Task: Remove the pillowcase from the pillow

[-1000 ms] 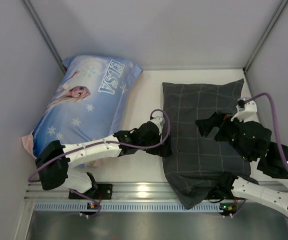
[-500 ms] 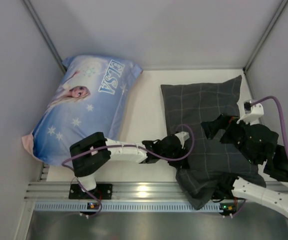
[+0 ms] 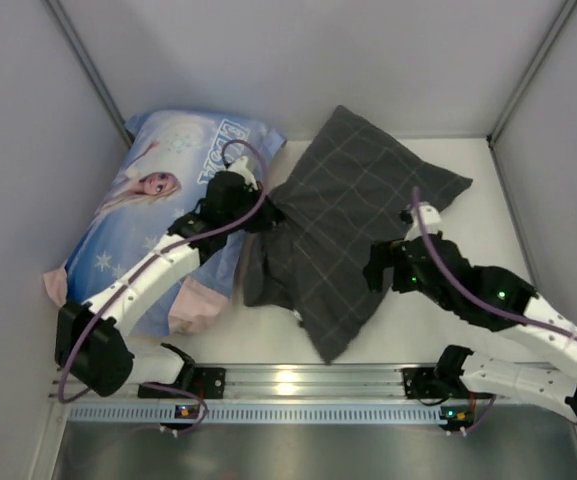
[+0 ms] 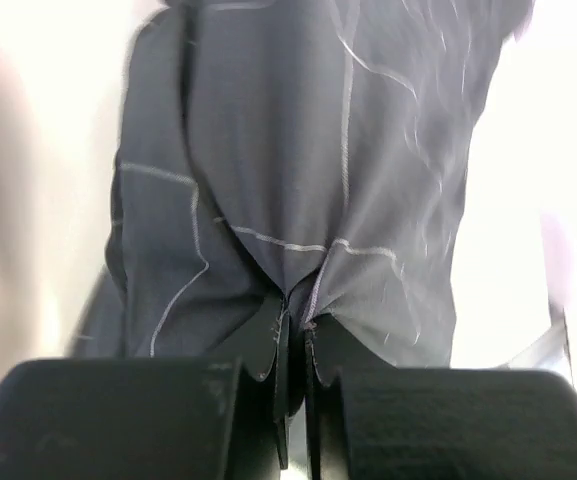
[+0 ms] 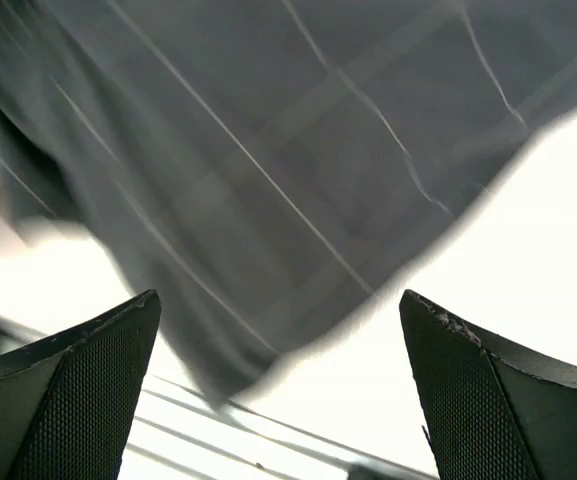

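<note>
The dark grey checked pillowcase (image 3: 353,205) lies tilted across the middle of the table, its near-left part pulled up towards the left. My left gripper (image 3: 268,216) is shut on a pinch of that fabric; the left wrist view shows the cloth (image 4: 348,150) gathered into folds between the closed fingertips of that gripper (image 4: 295,322). My right gripper (image 3: 380,268) hovers open over the case's near-right edge, and its wrist view shows the case (image 5: 268,150) beyond the wide-apart jaws of this gripper (image 5: 278,310), which hold nothing. No pillow is inside the case.
A large blue ELSA-print pillow (image 3: 153,215) fills the far left, right beside my left arm. A metal rail (image 3: 288,384) runs along the near edge. Grey walls close in the left, back and right sides.
My left gripper closed on the case near its near-left corner and swung it up and to the far left, dragging and turning the case. My right arm shifted left towards the middle.
</note>
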Robot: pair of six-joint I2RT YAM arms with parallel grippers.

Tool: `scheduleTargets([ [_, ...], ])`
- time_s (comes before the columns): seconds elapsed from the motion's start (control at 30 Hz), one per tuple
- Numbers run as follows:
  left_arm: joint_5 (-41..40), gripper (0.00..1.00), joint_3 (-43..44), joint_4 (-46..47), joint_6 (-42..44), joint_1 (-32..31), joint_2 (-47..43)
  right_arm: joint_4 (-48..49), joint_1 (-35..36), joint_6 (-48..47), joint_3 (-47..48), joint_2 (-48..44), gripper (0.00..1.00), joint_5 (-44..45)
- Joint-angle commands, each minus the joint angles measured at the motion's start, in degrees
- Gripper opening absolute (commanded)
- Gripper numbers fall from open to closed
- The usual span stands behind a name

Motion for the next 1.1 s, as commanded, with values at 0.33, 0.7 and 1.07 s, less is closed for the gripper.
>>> scheduleTargets([
  [0.33,6.2,0.99,-1.9,-8.5,4.6,6.4,-5.1,16.2,7.9,-10.2,-3.1,20.2,0.92,-14.9],
  [0.7,5.8,0.99,-9.0,-16.6,1.4,5.4,-29.4,18.0,3.2,-4.5,-3.6,28.5,0.93,-2.3],
  [1.07,10.1,0.38,-28.1,0.7,-11.3,-2.7,-29.2,27.0,-15.4,-4.5,-0.9,30.4,0.95,-16.1],
])
